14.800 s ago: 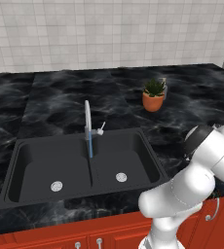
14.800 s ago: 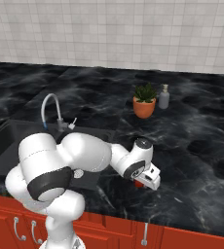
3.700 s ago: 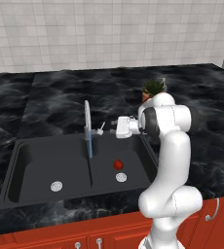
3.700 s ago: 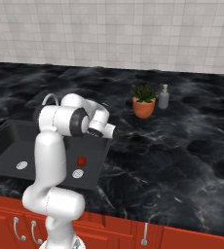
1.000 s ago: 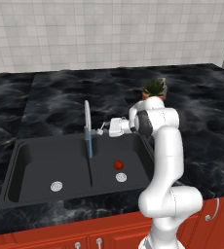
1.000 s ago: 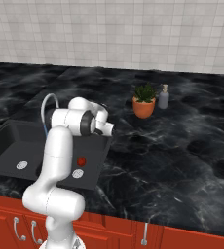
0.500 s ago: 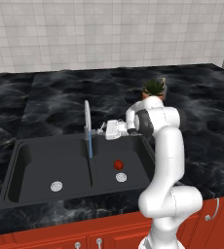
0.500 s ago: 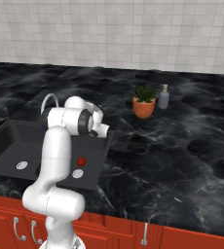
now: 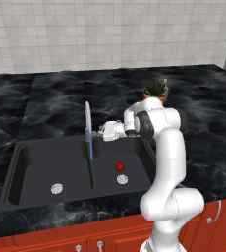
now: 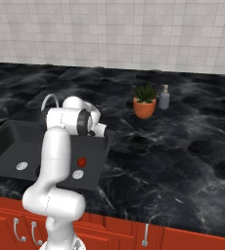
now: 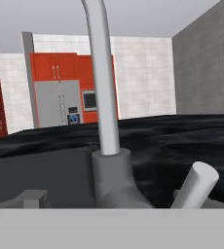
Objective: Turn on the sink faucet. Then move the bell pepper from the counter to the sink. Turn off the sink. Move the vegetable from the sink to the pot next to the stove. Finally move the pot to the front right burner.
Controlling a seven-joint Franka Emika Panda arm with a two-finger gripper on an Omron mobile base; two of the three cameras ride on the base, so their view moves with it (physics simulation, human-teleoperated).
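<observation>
The faucet (image 9: 88, 129) stands at the back of the black sink (image 9: 36, 162), between the two bowls, and water runs down from its spout; in the hand view its base (image 11: 112, 177) and small lever (image 11: 196, 185) are right in front of the camera. The red pepper (image 9: 119, 167) sits in the right bowl, just beside the silver drain (image 9: 123, 179). The gripper (image 9: 105, 132) is level next to the faucet with its jaws spread wide, holding nothing, and a plant (image 9: 155, 90) and a soap bottle (image 10: 164, 97) stand on the counter (image 9: 56, 106) behind the arm
</observation>
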